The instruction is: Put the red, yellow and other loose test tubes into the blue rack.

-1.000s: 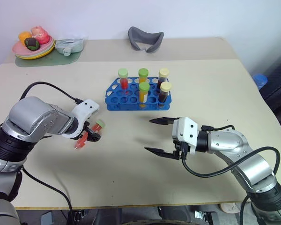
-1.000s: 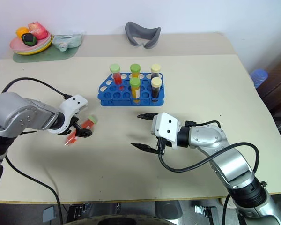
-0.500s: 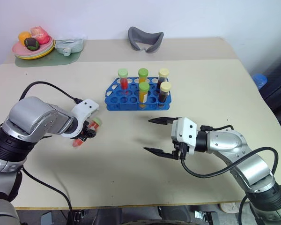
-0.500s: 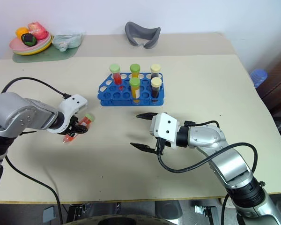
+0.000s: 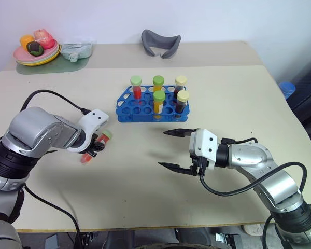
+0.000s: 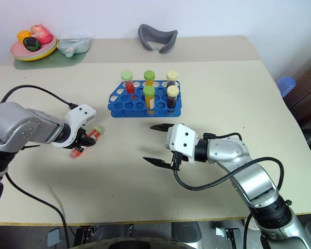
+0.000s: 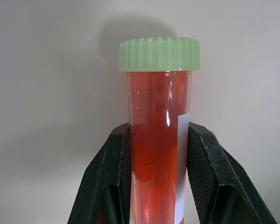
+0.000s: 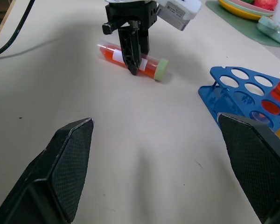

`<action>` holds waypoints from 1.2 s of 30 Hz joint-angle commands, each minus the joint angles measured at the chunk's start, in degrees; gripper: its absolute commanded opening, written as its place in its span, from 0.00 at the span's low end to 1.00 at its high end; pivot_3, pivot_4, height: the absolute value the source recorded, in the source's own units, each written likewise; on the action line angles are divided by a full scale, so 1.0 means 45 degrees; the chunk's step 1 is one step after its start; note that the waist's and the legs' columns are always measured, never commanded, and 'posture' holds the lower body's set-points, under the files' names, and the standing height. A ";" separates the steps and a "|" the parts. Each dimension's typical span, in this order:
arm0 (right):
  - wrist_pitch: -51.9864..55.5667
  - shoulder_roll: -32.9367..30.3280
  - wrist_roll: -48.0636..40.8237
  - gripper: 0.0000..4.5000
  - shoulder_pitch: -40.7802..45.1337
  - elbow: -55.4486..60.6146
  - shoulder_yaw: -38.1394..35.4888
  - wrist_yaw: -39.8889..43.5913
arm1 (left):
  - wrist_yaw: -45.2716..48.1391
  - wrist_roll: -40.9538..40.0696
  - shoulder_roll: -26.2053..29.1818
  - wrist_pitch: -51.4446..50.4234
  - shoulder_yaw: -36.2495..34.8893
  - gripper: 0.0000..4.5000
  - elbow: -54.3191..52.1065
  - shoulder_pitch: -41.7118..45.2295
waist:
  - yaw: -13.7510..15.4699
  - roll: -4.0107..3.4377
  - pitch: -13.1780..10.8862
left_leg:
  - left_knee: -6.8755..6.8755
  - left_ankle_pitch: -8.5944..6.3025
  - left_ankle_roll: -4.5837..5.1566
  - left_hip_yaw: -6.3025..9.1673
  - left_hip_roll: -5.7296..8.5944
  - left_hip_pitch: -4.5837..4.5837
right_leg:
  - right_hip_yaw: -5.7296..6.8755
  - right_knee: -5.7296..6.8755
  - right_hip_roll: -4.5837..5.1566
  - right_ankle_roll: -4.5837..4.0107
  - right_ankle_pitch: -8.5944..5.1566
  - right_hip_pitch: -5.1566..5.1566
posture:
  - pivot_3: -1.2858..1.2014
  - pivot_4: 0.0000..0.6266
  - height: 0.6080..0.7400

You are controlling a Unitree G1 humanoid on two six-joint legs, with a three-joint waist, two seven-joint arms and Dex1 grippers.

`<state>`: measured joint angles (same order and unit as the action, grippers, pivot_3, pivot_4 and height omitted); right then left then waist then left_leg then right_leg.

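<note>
A red test tube (image 7: 158, 116) with a green cap lies on the table, left of the blue rack (image 5: 128, 108). My left gripper (image 5: 96, 147) comes down on it from above and is shut on its middle, one finger (image 7: 109, 177) on each side. The tube's cap (image 8: 161, 69) points toward the rack (image 8: 237, 88). Several capped tubes stand in the rack, holding red, yellow-orange and dark liquid. My right gripper (image 5: 164, 149) hovers open in front of the rack with nothing between its fingers (image 8: 67, 158).
A grey curved thing (image 5: 161, 42) lies at the back of the table. A plate of toy fruit (image 5: 36, 52) and a pale container (image 5: 75, 51) sit on a green mat at the back left. A blue object (image 5: 287, 87) stands beyond the right table edge.
My left gripper has gone from open to shut on the red tube, which shifted slightly. The right arm stayed still.
</note>
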<state>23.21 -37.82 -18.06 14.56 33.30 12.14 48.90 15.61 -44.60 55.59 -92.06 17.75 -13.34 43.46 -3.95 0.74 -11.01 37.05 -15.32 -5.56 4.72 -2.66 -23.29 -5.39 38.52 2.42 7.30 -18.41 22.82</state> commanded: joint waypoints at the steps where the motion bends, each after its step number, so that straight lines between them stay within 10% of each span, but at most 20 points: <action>1: -0.0242 0.0054 0.0053 0.97 0.0142 0.0091 -0.0085 0.0040 | -0.0143 0.0301 0.0249 -0.0097 -0.1256 0.32 0.0282 0.0234 | 0.0011 0.0003 -0.0002 | 0.0001 0.0000 0.0000 0.0000 0.0000 -0.0004 | 0.0001 0.0000 0.0000 0.0000 0.0000 0.0002 | 0.52 0.24 1.00; 8: -0.0358 0.0088 0.0060 0.97 0.0174 -0.0081 -0.0081 0.0090 | -0.0304 0.1116 0.0376 0.0262 -0.1490 0.32 -0.0096 -0.0009 | 0.0026 0.0003 -0.0001 | 0.0002 0.0000 -0.0001 -0.0001 0.0002 -0.0008 | 0.0002 -0.0004 0.0005 0.0000 0.0000 0.0002 | 0.52 0.24 1.00; 14: -0.0479 0.0234 0.0112 0.97 0.0098 -0.0351 -0.0231 -0.0009 | -0.1805 0.4171 -0.2629 0.9483 -0.4301 0.32 -0.0264 -0.0800 | 0.0283 0.0019 0.0002 | 0.0013 0.0013 -0.0023 -0.0001 0.0004 -0.0019 | 0.0011 -0.0005 0.0017 -0.0001 0.0001 0.0004 | 0.52 0.24 1.00; 22: -0.0291 0.0828 0.0145 0.97 -0.0407 -0.1504 -0.1327 -0.1175 | -0.0172 0.5492 -0.6562 1.6471 -0.3797 0.32 -0.0900 -0.2417 | 0.0369 0.0025 0.0009 | 0.0005 0.0030 -0.0056 -0.0038 0.0010 -0.0026 | 0.0011 -0.0064 0.0044 0.0003 0.0003 -0.0007 | 0.52 0.24 1.00; 36: -0.0088 0.0521 0.0163 0.97 -0.1395 -0.1272 -0.2297 -0.1607 | 0.1143 0.7646 -0.8796 2.0900 -0.2933 0.32 0.3002 -0.3844 | 0.0316 0.0017 0.0014 | 0.0014 0.0003 -0.0007 -0.0038 0.0010 -0.0012 | 0.0006 -0.0043 0.0032 0.0004 0.0004 -0.0012 | 0.52 0.24 1.00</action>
<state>23.12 -34.96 -17.02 8.35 25.04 3.41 41.93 20.82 -11.14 16.38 -0.46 5.44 0.27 26.34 -2.53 0.82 -10.95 37.12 -15.31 -5.59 4.55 -2.61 -23.34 -5.37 38.33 2.56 7.32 -18.39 22.76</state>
